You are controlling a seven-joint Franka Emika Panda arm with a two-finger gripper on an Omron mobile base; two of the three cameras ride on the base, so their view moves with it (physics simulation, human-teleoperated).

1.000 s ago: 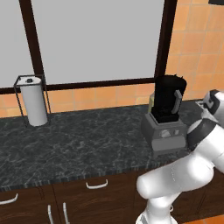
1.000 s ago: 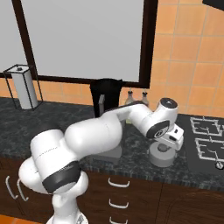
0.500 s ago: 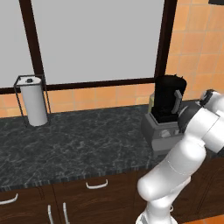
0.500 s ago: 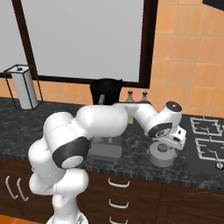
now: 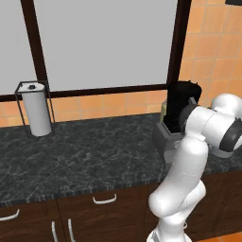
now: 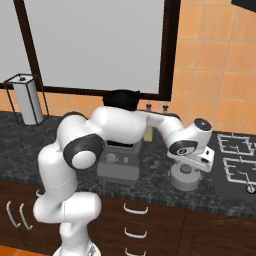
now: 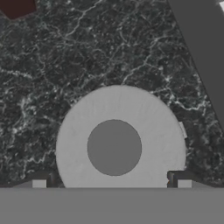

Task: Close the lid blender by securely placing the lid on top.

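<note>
Lying flat on the counter [image 6: 160, 175] right of the blender [image 6: 122, 140], the lid [image 7: 120, 140] is judged light, rigid; gripper [image 7: 111, 183] jaws are spread wide, empty, straddling its rim.

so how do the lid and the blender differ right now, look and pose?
The lid is a flat, round, light-grey disc lying on the dark counter; the blender stands tall, with a near-black jar on a boxy grey base. The lid sits apart, to the right of the blender in the right base view, so the jar top is uncovered. The open claw hangs right above the lid, not the blender. Both rest on the same counter.
</note>
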